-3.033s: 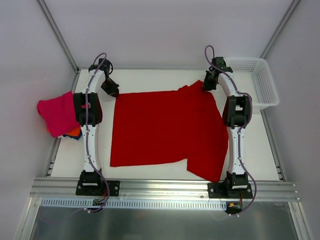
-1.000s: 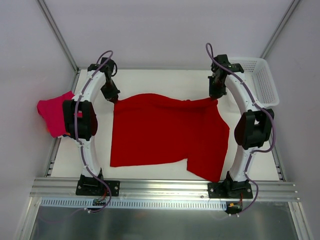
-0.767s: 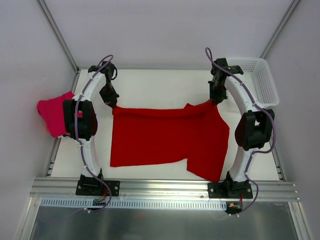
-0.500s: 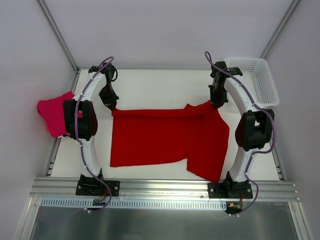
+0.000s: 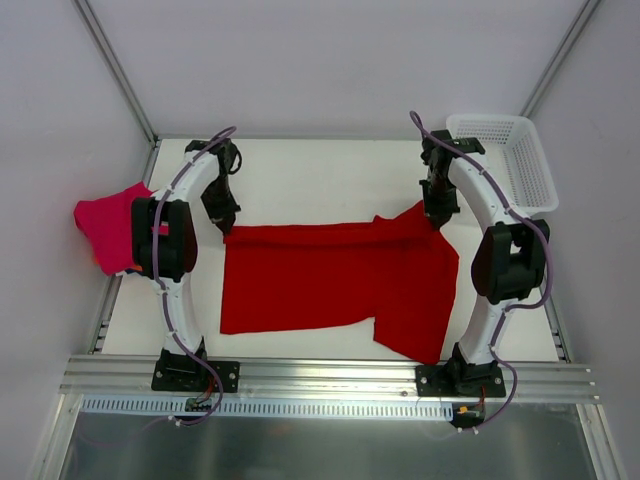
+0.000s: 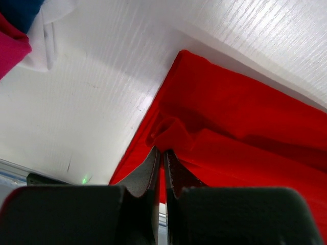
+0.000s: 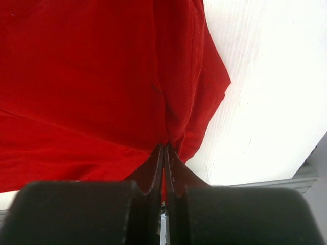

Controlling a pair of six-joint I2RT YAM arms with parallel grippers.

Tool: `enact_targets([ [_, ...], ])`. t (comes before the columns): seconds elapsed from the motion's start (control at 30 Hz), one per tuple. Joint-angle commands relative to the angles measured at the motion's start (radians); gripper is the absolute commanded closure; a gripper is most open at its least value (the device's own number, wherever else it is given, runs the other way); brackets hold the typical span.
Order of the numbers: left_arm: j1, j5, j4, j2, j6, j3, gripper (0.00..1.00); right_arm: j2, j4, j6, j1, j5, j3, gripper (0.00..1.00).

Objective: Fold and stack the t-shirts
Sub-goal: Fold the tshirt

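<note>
From above, the red shirt (image 5: 330, 280) lies spread on the table (image 5: 300, 170), its far edge drawn into a straight line between the two grippers. The left arm (image 5: 165, 240) bows outward, and the left gripper (image 5: 224, 222) points down at the shirt's far left corner. The right arm (image 5: 505, 260) bows the other way, and the right gripper (image 5: 437, 218) is at the far right corner. A pink shirt (image 5: 105, 225) hangs over the table's left edge and a basket (image 5: 505, 160) sits at the far right. In the left wrist view, the fingers (image 6: 148, 173) are pressed together on a pinch of red cloth, with a blue shirt (image 6: 20, 10) in the corner. In the right wrist view, the fingers (image 7: 152, 168) are clamped tight on a red fold.
</note>
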Motion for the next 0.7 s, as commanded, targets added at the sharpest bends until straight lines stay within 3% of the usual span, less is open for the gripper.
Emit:
enact_targets([
  [0.0,-0.013,-0.032,-0.043,-0.040,0.026,-0.017,1.00,-0.049,-0.083,0.010,0.009,0.031,-0.016,1.00],
  [0.67,-0.053,-0.042,-0.051,-0.005,0.038,-0.024,1.00,-0.029,-0.139,0.044,0.027,0.043,-0.096,1.00],
])
